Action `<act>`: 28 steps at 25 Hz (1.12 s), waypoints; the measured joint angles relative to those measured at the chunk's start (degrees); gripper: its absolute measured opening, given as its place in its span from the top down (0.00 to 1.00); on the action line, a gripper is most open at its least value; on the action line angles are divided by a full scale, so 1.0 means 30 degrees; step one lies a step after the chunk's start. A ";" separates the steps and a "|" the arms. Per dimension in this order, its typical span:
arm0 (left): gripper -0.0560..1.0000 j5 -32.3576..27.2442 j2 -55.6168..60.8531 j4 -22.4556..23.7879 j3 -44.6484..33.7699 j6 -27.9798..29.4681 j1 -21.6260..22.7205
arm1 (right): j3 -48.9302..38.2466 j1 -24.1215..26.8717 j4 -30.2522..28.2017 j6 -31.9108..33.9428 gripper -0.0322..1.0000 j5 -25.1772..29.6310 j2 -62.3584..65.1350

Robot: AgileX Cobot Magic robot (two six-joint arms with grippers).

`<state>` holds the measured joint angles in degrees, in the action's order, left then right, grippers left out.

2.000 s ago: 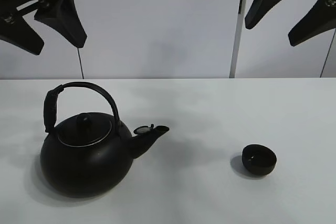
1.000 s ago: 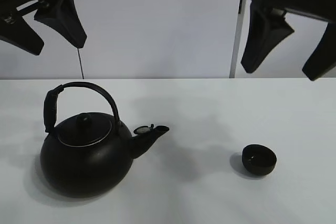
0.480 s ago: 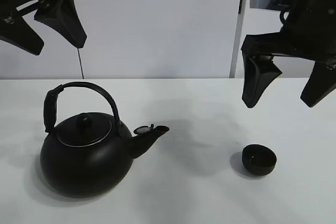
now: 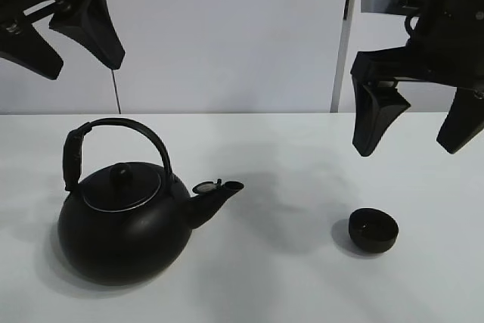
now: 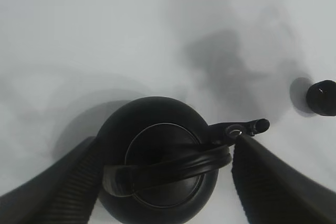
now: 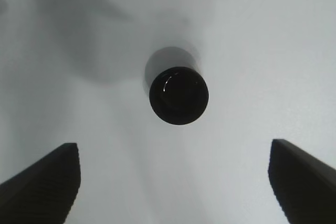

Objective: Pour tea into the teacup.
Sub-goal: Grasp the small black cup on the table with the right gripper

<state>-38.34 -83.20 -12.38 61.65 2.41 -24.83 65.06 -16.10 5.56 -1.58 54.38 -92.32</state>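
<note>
The small matte-black teacup [image 4: 373, 230] stands upright on the white table at the right; it also shows in the right wrist view [image 6: 178, 95] and at the edge of the left wrist view [image 5: 322, 97]. The big black kettle [image 4: 125, 221] with arched handle stands at the left, spout pointing toward the cup; the left wrist view shows it from above [image 5: 157, 174]. My right gripper [image 4: 412, 141] hangs open and empty above the cup. My left gripper [image 4: 79, 66] hangs open and empty high above the kettle.
The white table [image 4: 287, 156] carries only the kettle and cup. A white wall with a vertical metal strip [image 4: 342, 35] stands behind. A thin dark cable [image 4: 116, 92] hangs at the back left.
My right gripper has come down from the upper right corner and moved left to hang over the teacup. The left gripper, kettle and cup have not moved.
</note>
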 joint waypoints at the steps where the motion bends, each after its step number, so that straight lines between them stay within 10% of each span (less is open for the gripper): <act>1: 0.47 0.0000 0.0000 0.0000 0.0000 0.0000 0.0000 | 0.0000 0.0000 0.0000 0.0000 0.32 0.0043 0.0000; 28: 0.47 0.0000 0.0000 0.0000 0.0000 0.0000 0.0000 | 0.0006 -0.0898 -0.1593 0.1739 0.32 0.0388 -0.2168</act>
<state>-38.34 -83.20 -12.38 61.65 2.41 -24.83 65.08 -18.80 0.78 3.64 55.55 -98.82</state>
